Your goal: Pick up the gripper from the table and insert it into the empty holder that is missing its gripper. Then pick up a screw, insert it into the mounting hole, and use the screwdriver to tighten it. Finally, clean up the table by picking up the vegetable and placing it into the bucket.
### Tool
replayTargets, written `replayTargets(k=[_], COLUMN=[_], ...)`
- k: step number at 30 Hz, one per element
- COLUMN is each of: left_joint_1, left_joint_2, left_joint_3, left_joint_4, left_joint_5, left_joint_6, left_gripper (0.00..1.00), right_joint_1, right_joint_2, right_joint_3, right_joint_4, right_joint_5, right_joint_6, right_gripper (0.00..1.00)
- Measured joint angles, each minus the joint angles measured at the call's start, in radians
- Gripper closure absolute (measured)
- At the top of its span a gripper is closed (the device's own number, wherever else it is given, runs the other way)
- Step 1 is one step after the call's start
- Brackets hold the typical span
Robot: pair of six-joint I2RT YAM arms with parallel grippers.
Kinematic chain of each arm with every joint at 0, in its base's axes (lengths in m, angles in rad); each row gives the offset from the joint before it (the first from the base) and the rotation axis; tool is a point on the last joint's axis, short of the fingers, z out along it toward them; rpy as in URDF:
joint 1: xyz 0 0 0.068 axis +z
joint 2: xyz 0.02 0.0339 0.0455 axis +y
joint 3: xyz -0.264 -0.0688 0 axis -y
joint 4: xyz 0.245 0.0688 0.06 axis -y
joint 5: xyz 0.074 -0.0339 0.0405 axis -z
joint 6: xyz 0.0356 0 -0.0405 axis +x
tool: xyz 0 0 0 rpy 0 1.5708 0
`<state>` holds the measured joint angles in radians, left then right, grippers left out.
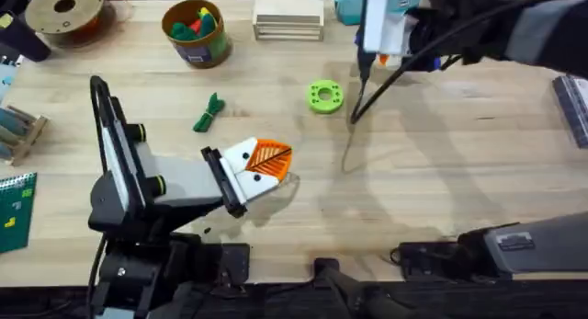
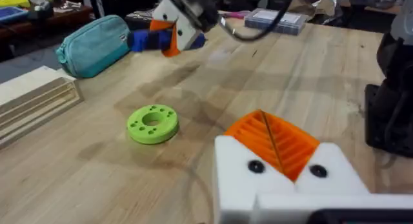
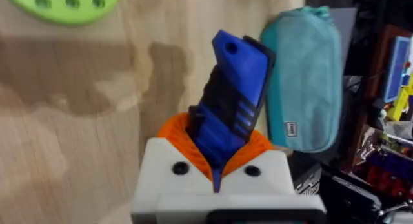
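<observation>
RIGHT: hand (image 3: 216, 169) clenched on screwdriver (image 3: 229, 101); raised over far table (image 1: 441, 172) | LEFT: hand (image 1: 266, 167) pads closed, grasping nothing | VEGETABLE (image 1: 209, 112): lying just beyond left hand, long axis diagonal; nearer left arm | BUCKET (image 1: 196, 32): farther back

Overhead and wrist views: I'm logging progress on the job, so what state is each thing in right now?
Left end effector: shut, nothing between its orange pads, low over the table.
Right end effector: shut on the screwdriver.
Screwdriver: held off the table, roughly level.
Vegetable: lying on the table, not yet binned.
Bucket: upright, coloured pieces already inside.
Green disc: flat on the table.
Teal pouch: lying closed.
</observation>
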<state>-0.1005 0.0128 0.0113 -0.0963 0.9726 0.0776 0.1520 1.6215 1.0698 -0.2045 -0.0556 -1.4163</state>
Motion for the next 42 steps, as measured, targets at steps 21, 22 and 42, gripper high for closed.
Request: replayTargets(k=[21, 22, 42], left_joint_1=[0.0, 0.0, 0.0], left_joint_2=[0.0, 0.0, 0.0], left_joint_3=[0.0, 0.0, 0.0], left_joint_4=[0.0, 0.0, 0.0], left_joint_5=[0.0, 0.0, 0.0], left_joint_6=[0.0, 0.0, 0.0], left_gripper=[0.996, 0.996, 0.045], right_joint_1=[0.0, 0.0, 0.046], right_joint_2=[0.122, 0.121, -0.277], right_joint_3=[0.011, 0.011, 0.011], right_joint_4=[0.047, 0.046, -0.063], right_joint_5=[0.059, 0.059, 0.058], right_joint_6=[-0.12, -0.103, 0.822], right_gripper=[0.027, 0.018, 0.012])
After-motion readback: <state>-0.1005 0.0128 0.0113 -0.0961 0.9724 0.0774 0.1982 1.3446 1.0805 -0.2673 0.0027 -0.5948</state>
